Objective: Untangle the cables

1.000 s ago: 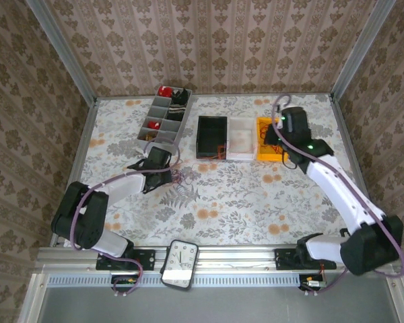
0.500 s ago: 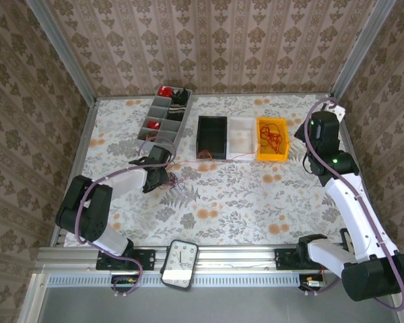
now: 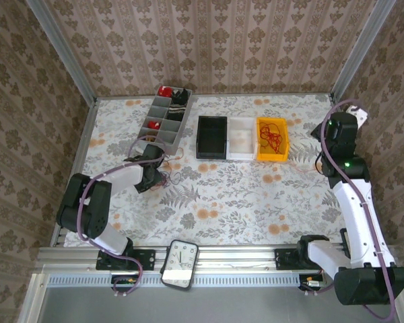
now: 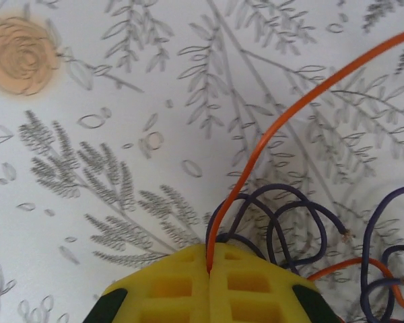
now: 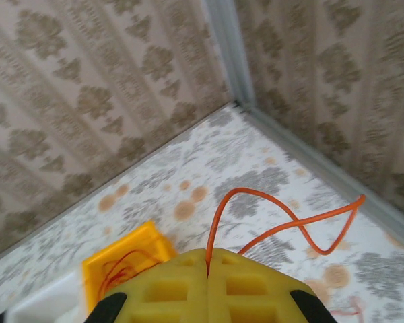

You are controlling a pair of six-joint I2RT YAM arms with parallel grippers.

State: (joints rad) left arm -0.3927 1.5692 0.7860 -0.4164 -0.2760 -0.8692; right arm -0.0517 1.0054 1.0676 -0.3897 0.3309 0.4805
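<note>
Looping loosely, the cables (image 4: 308, 200) are judged limp, best taken near an end; left claw (image 4: 209, 261) and right claw (image 5: 207, 261) are clamped on orange cable (image 4: 303, 102).

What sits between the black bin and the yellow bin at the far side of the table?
A white bin sits there, side by side with the black bin and the yellow bin. The top external view shows it.
</note>
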